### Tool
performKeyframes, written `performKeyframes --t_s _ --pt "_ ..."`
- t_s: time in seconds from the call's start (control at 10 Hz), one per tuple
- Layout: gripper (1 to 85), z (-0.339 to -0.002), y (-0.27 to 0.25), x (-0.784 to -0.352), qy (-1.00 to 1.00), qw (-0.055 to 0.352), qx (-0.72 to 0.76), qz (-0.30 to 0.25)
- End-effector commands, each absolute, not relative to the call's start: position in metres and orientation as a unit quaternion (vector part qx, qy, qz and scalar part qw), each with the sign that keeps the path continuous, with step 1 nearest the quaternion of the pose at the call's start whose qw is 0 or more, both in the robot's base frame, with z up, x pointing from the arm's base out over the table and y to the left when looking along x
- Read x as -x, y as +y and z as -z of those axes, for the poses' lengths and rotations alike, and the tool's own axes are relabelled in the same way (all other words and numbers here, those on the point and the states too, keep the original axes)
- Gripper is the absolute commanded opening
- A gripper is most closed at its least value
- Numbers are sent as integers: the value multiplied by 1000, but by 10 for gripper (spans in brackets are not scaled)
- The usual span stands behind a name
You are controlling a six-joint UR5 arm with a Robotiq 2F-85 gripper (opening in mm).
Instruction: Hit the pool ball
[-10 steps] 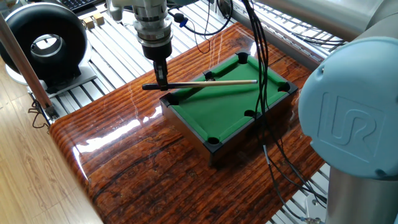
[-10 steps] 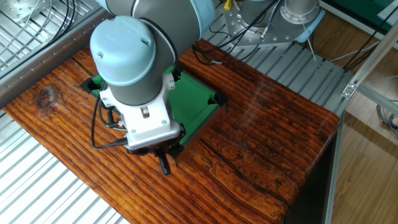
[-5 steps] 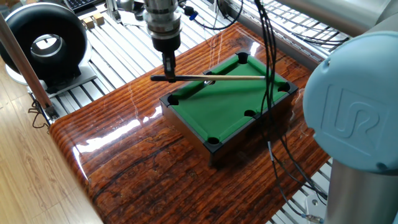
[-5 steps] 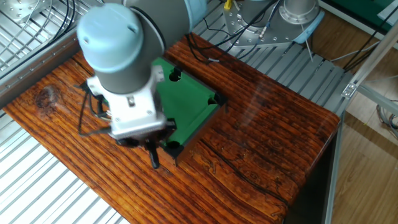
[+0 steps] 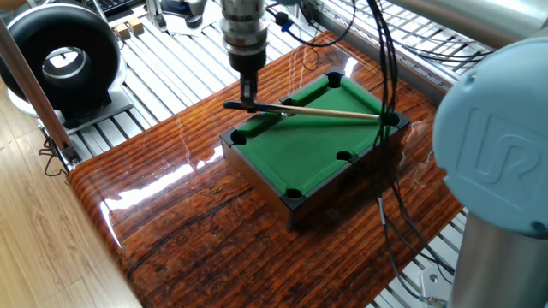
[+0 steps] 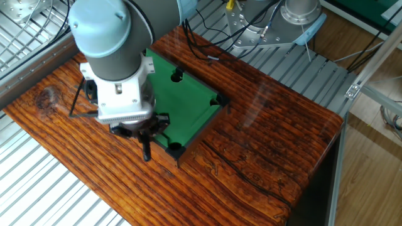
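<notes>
My gripper (image 5: 248, 100) points down at the far-left side of a small green pool table (image 5: 301, 147) and is shut on the black butt of a thin wooden cue (image 5: 330, 111). The cue lies level just above the felt, with its tip near the right corner pocket (image 5: 390, 119). The red pool ball does not show in either view. In the other fixed view my wrist covers the left part of the pool table (image 6: 188, 100), and the gripper (image 6: 146, 149) hangs over its near edge.
The pool table stands on a glossy wooden tabletop (image 5: 197, 214). A black ring-shaped device (image 5: 60, 56) and a copper post (image 5: 34, 81) stand at the left. Cables (image 5: 381, 180) hang across the pool table's right side. My arm's grey-blue body (image 5: 501, 162) fills the right.
My gripper has moved to the right and a little farther back with the cue. The cue has slid along the pool table, and its tip now reaches the right corner pocket.
</notes>
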State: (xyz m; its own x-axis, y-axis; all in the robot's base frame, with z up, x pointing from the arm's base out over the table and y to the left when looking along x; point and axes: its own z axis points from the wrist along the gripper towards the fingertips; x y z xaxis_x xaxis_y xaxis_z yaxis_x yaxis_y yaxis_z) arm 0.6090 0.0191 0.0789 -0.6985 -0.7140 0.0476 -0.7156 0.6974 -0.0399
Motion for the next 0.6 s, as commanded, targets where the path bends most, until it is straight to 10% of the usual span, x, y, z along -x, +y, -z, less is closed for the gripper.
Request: performKeyframes --t_s 0.0,0.5 --pt "10 -74 -4 -602 -925 13 -377 -53" --pt "60 -74 2 -602 -921 12 -388 -42"
